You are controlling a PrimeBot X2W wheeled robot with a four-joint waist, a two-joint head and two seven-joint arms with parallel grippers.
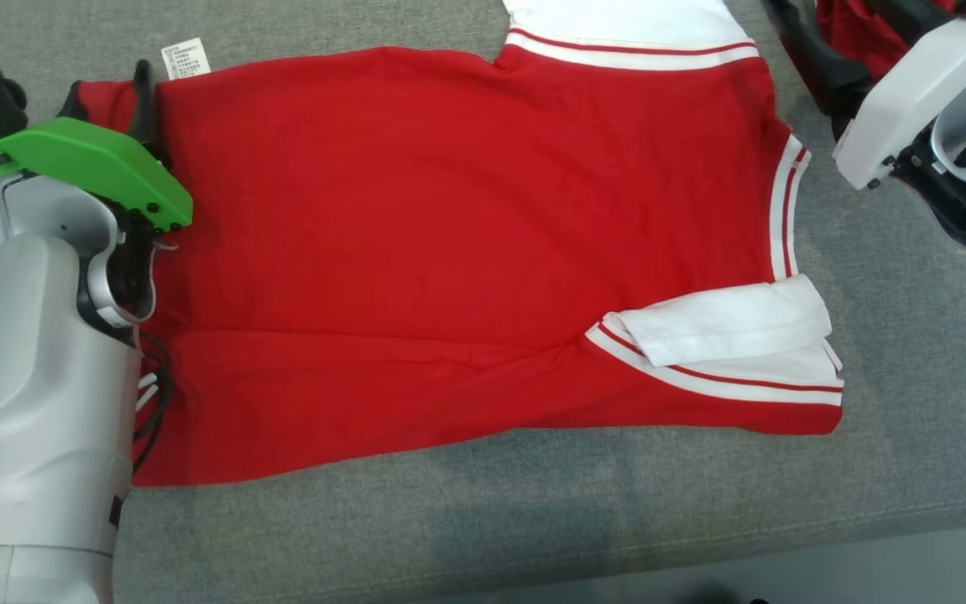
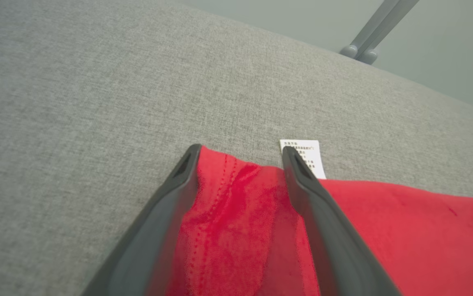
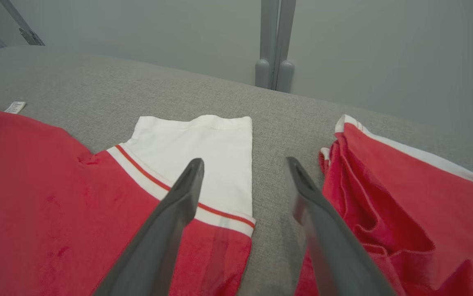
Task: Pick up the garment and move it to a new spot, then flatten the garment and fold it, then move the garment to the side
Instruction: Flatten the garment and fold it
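The garment [image 1: 449, 252] is a red shirt with white sleeves and red-and-white striped trim, lying spread on the grey cloth table [image 1: 533, 512]. My left gripper [image 1: 107, 101] is at the garment's far left corner by a white label [image 1: 186, 59]. In the left wrist view the left gripper [image 2: 240, 150] is open, its fingers straddling that red corner [image 2: 236, 213] beside the label [image 2: 304, 158]. My right gripper [image 3: 244, 164] is open above the outer edge of the far white sleeve [image 3: 203, 144], holding nothing.
A second red garment with white trim [image 3: 384, 213] lies bunched just right of the right gripper, also at the top right of the head view [image 1: 848, 25]. The table's front edge [image 1: 701, 545] runs along the bottom. Grey metal posts [image 3: 275, 41] stand beyond the far edge.
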